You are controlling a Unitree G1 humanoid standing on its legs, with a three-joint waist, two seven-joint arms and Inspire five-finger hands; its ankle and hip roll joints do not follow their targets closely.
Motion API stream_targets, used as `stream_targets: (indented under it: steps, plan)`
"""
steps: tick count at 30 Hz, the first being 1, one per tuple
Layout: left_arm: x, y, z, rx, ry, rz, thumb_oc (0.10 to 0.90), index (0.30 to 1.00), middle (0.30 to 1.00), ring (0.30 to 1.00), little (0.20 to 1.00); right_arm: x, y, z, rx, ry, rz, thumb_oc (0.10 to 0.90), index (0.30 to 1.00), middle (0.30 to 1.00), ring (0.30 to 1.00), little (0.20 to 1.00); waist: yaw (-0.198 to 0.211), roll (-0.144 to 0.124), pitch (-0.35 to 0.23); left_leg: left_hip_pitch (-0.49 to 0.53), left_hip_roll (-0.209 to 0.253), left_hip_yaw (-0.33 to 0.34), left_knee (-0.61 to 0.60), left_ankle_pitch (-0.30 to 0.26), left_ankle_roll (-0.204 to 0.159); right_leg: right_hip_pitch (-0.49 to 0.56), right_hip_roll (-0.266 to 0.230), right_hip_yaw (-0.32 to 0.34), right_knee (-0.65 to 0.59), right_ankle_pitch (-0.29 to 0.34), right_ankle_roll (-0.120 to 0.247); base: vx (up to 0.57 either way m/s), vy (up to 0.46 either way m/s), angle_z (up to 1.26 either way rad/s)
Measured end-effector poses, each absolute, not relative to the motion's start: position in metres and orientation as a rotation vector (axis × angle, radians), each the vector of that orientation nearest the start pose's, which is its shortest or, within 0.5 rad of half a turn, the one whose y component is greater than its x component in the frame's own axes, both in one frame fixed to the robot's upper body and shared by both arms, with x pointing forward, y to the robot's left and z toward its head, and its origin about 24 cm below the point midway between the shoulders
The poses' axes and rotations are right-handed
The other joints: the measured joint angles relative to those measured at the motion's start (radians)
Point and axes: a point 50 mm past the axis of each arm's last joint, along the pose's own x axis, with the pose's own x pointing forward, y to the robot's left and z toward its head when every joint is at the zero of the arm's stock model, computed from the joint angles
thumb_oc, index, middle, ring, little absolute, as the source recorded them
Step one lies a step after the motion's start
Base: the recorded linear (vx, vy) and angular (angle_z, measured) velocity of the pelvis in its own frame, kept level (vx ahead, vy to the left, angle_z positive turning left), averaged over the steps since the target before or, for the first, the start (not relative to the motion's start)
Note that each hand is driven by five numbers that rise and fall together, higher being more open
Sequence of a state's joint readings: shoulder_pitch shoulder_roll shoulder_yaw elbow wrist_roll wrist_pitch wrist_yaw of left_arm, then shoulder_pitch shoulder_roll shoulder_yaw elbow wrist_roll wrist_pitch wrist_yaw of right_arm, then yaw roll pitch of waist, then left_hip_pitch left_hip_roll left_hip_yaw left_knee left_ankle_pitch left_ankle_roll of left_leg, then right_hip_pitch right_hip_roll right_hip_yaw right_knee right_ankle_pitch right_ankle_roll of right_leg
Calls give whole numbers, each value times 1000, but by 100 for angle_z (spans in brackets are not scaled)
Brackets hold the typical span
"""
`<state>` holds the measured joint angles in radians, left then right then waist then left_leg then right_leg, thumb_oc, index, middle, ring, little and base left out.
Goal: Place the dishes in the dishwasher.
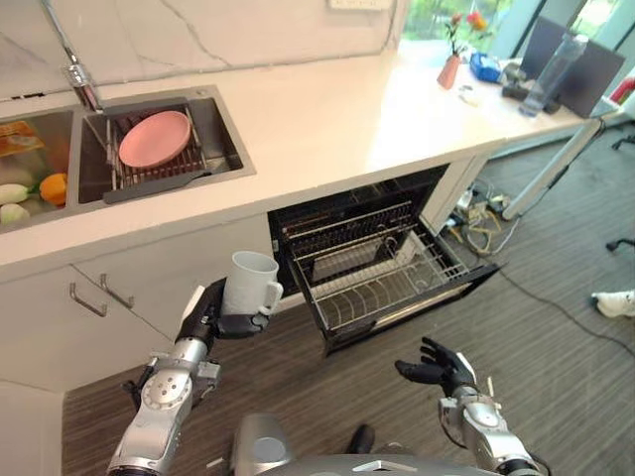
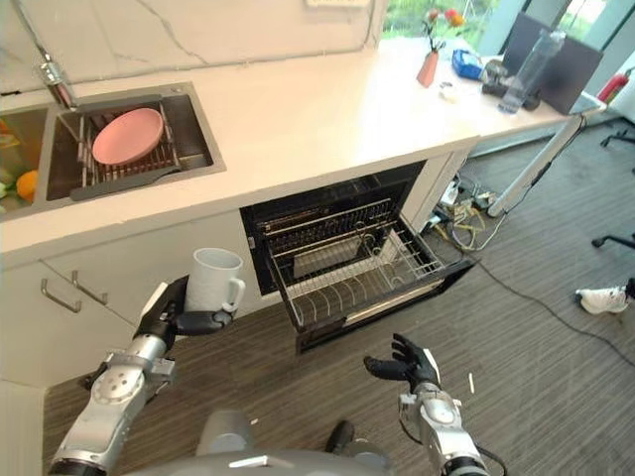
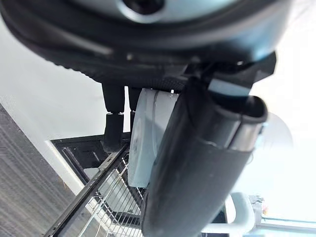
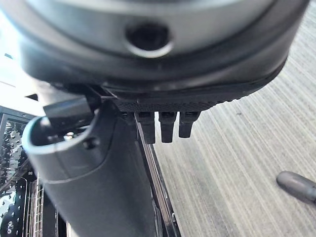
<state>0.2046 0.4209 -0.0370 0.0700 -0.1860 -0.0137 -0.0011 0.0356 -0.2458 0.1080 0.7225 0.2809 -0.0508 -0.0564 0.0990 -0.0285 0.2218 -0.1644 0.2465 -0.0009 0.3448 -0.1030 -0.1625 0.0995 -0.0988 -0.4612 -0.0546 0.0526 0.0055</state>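
Kitchen with a white counter (image 1: 337,119) and the dishwasher (image 1: 382,268) pulled open underneath, rack (image 1: 382,283) slid out over the floor. Left hand (image 1: 203,315) has its fingers wrapped around a white mug (image 1: 250,284), upright, mouth up, handle turned toward the dishwasher. Mug sits just to the left of the rack and a bit above it, so it's the nearer hand. Right hand (image 1: 437,365) hangs loose, fingers spread, holding nothing, out in front of the rack. Pink plate (image 1: 154,138) is in the sink (image 1: 226,139), well left of the dishwasher.
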Motion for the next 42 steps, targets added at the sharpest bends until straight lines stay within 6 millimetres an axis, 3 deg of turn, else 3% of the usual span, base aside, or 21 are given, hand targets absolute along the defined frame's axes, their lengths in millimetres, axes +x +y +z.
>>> stream_targets:
  steps: [1,2,3,5,6,7,8,11,13,15,16,17,20,23,24,25,27,28,31,37,42]
  plan:
    - [204,238,-1,232,269,18,400,300,300,300,300,179,-217,-108,-29,720,-152,800,900,900,900,900,4,15,5,41,14,-12,-290,82,-17,18,4,14,-31,-2,14,183,271,-47]
    - [204,237,-1,229,269,18,400,300,300,300,300,180,-220,-107,-35,723,-157,800,900,900,900,900,9,31,17,51,28,-24,-360,120,-29,37,10,38,-43,9,29,151,309,-54]
    - [204,236,-3,223,273,19,400,300,300,300,300,178,-224,-108,-45,728,-165,800,900,900,900,900,6,62,24,53,45,-44,-386,153,-41,62,18,49,-51,13,44,118,376,-47]
    - [204,235,-4,225,280,8,400,300,300,300,300,173,-230,-111,-57,752,-186,800,900,900,900,900,9,88,24,79,37,-94,-382,205,-53,85,-1,63,-51,11,75,102,380,-60]
    - [204,239,-2,245,280,10,400,300,300,300,300,170,-228,-112,-47,758,-190,800,900,900,900,900,13,64,24,59,-15,-50,-300,235,6,98,-58,59,-40,18,93,119,348,-64]
    - [204,242,-1,260,281,10,400,300,300,300,300,167,-226,-114,-41,764,-186,800,900,900,900,900,9,44,19,51,-42,-39,-280,222,23,95,-89,61,-34,17,92,137,394,-27]
    - [206,245,4,308,272,-31,400,300,300,300,300,162,-220,-117,-14,772,-186,800,900,900,900,900,-12,4,13,49,-100,-34,-254,201,53,93,-133,74,-5,8,49,123,360,11]
    - [197,234,-5,306,320,-124,400,300,300,300,300,159,-210,-119,62,775,-212,800,900,900,900,900,-30,4,18,74,-135,-5,-181,139,92,56,-196,103,146,59,60,78,308,-9]
    - [190,230,-11,299,350,-152,400,300,300,300,300,161,-207,-120,95,787,-238,800,900,900,900,900,-13,7,41,116,-149,40,-147,96,132,0,-253,136,304,73,73,-14,172,-57]
    - [176,230,-20,292,400,-172,400,300,300,300,300,161,-210,-120,89,792,-238,800,900,900,900,900,-3,9,50,156,-159,88,-107,41,156,-51,-300,142,393,160,119,7,178,-87]
    - [175,231,-20,299,405,-174,400,300,300,300,300,164,-211,-118,84,783,-235,800,900,900,900,900,5,5,56,160,-161,111,-95,30,171,-77,-317,137,420,170,129,38,43,-95]
    - [175,231,-20,314,407,-181,400,300,300,300,300,166,-212,-116,77,773,-228,800,900,900,900,900,19,5,62,157,-167,133,-90,26,166,-105,-340,118,442,112,142,31,-14,-40]
    - [175,230,-16,324,386,-183,400,300,300,300,300,166,-214,-111,73,750,-218,800,900,900,900,900,22,-19,66,120,-179,125,20,-38,188,-50,-290,97,425,-2,138,20,4,-4]
    - [179,233,-12,305,359,-134,400,300,300,300,300,178,-216,-100,72,685,-202,800,900,900,900,900,31,-15,80,45,-161,124,176,-107,175,-50,-286,117,445,-158,115,16,-27,-7]
    - [180,234,-11,305,352,-117,400,300,300,300,300,181,-217,-97,72,669,-200,800,900,900,900,900,30,-13,85,34,-153,119,205,-116,169,-48,-280,114,445,-173,166,21,-55,1]
    - [182,236,-9,307,341,-99,400,300,300,300,300,184,-219,-94,75,652,-205,800,900,900,900,900,27,9,98,17,-134,105,224,-123,158,-50,-262,109,453,-180,173,18,-53,8]
    - [186,239,-4,309,319,-68,400,300,300,300,300,187,-224,-90,74,630,-210,800,900,900,900,900,16,17,106,-2,-126,63,264,-148,123,-65,-246,89,450,-180,170,18,-57,6]
    - [185,240,-5,308,322,-62,400,300,300,300,300,185,-229,-89,71,631,-219,800,900,900,900,900,15,38,99,15,-112,49,257,-155,137,-56,-228,86,450,-176,166,10,-57,-4]
    - [186,244,-2,313,314,-44,400,300,300,300,300,177,-233,-88,94,623,-244,800,900,900,900,900,1,0,78,26,-112,47,191,-135,128,-50,-209,84,400,-163,147,-3,-30,8]
    - [186,247,-7,307,352,-38,400,300,300,300,300,179,-240,-84,106,595,-286,800,900,900,900,900,-41,-5,45,49,-95,71,138,-110,123,-52,-181,104,343,-137,131,3,8,-16]
    - [187,245,-12,308,382,-52,400,300,300,300,300,192,-238,-66,111,495,-272,800,900,900,900,900,-80,2,27,73,-76,107,116,-93,110,-50,-160,134,300,-107,127,30,10,-25]
